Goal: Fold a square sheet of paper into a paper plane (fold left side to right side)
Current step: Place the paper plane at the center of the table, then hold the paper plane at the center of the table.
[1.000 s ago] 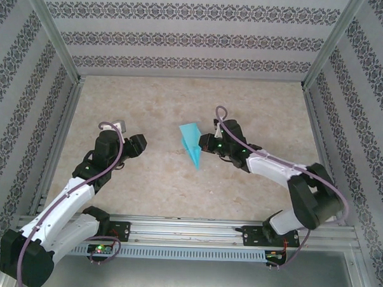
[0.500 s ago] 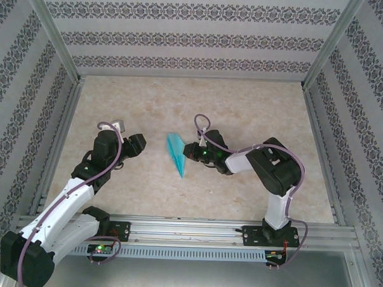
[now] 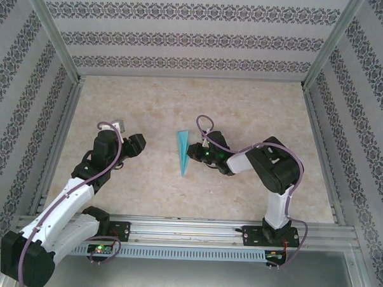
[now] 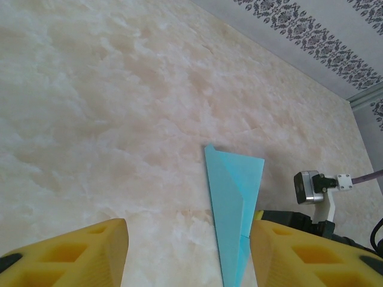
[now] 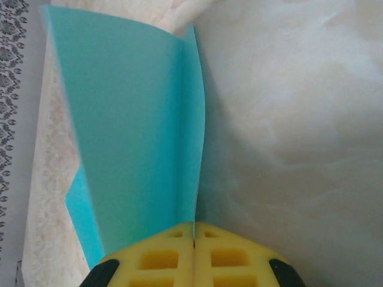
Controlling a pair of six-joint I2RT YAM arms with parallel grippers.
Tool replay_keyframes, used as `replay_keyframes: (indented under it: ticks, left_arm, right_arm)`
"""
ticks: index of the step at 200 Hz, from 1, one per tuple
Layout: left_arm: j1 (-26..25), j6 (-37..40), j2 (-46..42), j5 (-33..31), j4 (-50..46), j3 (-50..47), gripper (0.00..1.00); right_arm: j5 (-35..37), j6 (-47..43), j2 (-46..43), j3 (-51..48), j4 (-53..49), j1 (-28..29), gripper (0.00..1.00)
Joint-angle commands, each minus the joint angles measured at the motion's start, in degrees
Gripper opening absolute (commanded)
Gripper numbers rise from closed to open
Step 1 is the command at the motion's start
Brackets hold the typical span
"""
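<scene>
The square sheet of paper stands folded into a slim turquoise paper plane (image 3: 183,152) at mid-table, its point toward the near edge. My right gripper (image 3: 192,154) is shut on its right edge. In the right wrist view the yellow pads meet at the gripper (image 5: 194,227) with the plane's (image 5: 131,131) centre crease pinched between them and a wing spreading left. My left gripper (image 3: 138,145) hovers to the left of the plane, open and holding nothing. In the left wrist view the plane (image 4: 233,203) lies just inside the right pad of that gripper (image 4: 188,232).
Patterned walls (image 3: 196,39) close the table on three sides, with metal posts at the corners. An aluminium rail (image 3: 194,229) carrying both arm bases runs along the near edge. The right arm's wrist camera (image 4: 311,186) shows behind the plane.
My right arm has drawn in and moved left with the plane, and the plane has turned from a tilted wing to a narrow upright dart. The left arm has stayed still.
</scene>
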Motion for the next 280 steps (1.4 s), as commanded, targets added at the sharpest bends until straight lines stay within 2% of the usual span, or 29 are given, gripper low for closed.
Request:
replay_keyframes:
  ticks: [1, 71, 134, 180, 236, 280]
  left_arm:
    - [0.9, 0.7, 0.4, 1.3, 0.4, -1.0, 0.56]
    - [0.8, -0.8, 4.9, 4.9, 3.2, -1.5, 0.56]
    - [0.9, -6.5, 22.2, 19.9, 11.3, 1.2, 0.56]
    - [0.9, -7.1, 34.2, 27.7, 11.7, 7.2, 0.56]
    - [0.4, -8.1, 41.9, 32.0, 14.3, 10.4, 0.55]
    - [-0.4, -8.1, 46.3, 32.8, 15.2, 12.5, 0.5]
  right_arm:
    - [1.5, -2.4, -2.9, -0.6, -1.7, -0.3, 0.0]
    - [2.0, -3.5, -3.8, 0.8, -4.9, 0.5, 0.01]
    - [2.8, -4.5, -4.2, 1.9, -7.3, 1.1, 0.01]
    - [2.9, -5.0, -4.8, 2.5, -7.8, 1.6, 0.01]
    - [3.2, -5.7, -5.1, 3.4, -9.2, 2.1, 0.02]
    - [3.3, -6.0, -4.4, 4.2, -10.4, 2.2, 0.01]
